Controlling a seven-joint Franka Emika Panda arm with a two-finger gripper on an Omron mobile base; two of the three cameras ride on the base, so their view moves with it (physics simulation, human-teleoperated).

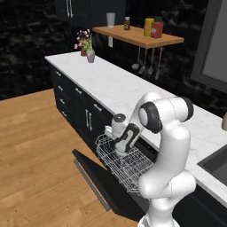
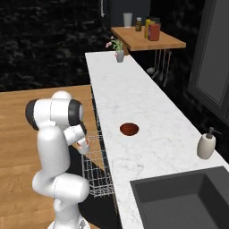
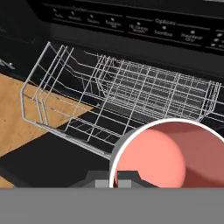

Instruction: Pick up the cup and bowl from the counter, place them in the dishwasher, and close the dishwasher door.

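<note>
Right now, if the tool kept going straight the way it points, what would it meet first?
Most likely the white wire rack of the open dishwasher: the tool, shut on the cup, points down into it. Depth is hard to judge.

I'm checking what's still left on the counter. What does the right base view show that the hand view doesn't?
The right base view shows the bowl lying on the counter, a soap bottle and the sink. The hand view shows the dishwasher control strip and the cup's red-pink inside, close to the lens. Both share the white wire rack and the cup held by the tool above it.
</note>
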